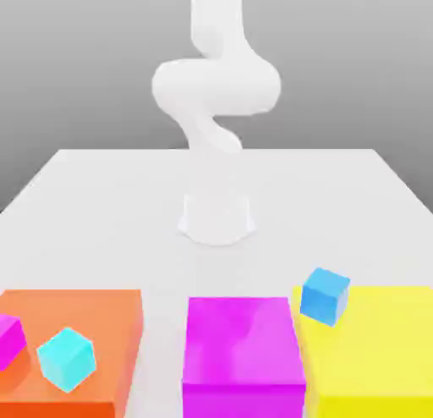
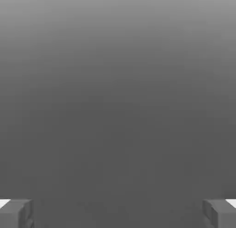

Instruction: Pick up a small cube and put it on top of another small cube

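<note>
A small blue cube (image 1: 325, 294) rests on the far-left corner of a big yellow block (image 1: 376, 349). A small cyan cube (image 1: 66, 358) sits tilted on a big orange block (image 1: 80, 344). A small magenta cube (image 1: 8, 338) lies at that block's left edge, cut off by the exterior view's left. In the hand view my gripper (image 2: 118, 213) is open, its two grey fingertips (image 2: 16, 213) far apart with nothing between them, facing plain grey background. The white arm (image 1: 216, 86) rises at the back of the table.
A big magenta block (image 1: 241, 353) stands between the orange and yellow blocks along the near side. The arm's round white base (image 1: 217, 217) sits mid-table on the white tabletop (image 1: 101, 205).
</note>
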